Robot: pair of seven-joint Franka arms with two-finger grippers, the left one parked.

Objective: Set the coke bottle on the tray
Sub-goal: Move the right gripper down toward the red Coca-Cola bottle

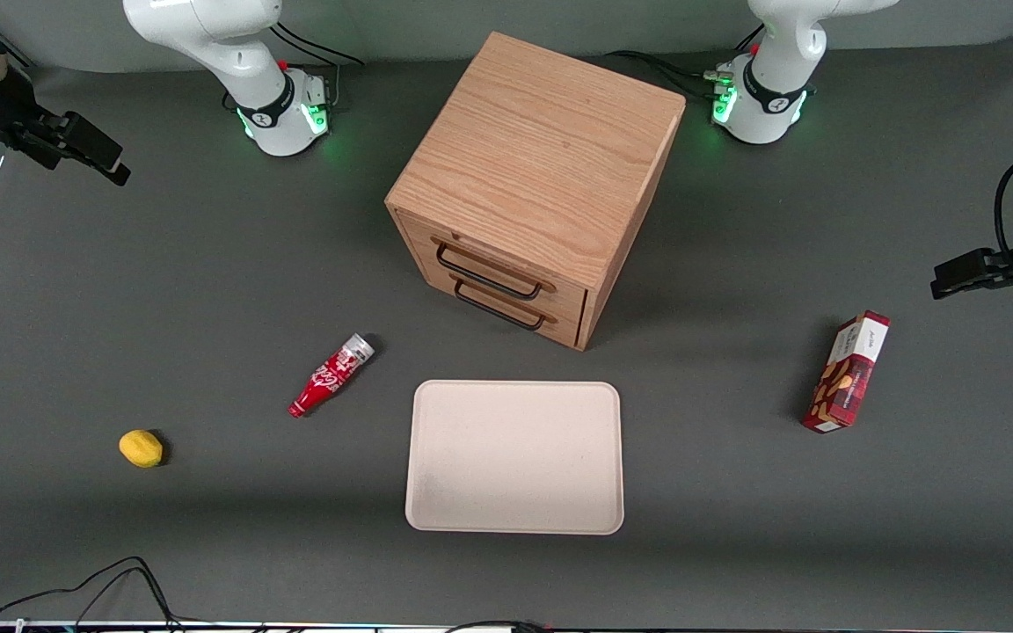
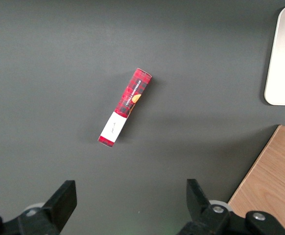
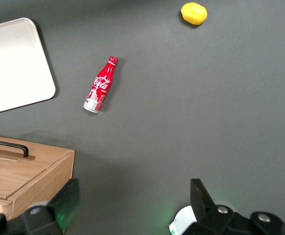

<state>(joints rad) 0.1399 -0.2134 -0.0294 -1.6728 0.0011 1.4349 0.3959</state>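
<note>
The coke bottle lies on its side on the grey table, red with a white script logo, close beside the tray's rim toward the working arm's end. It also shows in the right wrist view. The tray is a large cream rectangle lying flat with nothing on it, nearer the front camera than the cabinet; its corner shows in the right wrist view. My gripper hangs high above the working arm's end of the table, well away from the bottle. In the right wrist view the gripper is wide open and empty.
A wooden two-drawer cabinet stands mid-table, both drawers shut. A yellow lemon lies toward the working arm's end, nearer the front camera than the bottle. A red snack box lies toward the parked arm's end.
</note>
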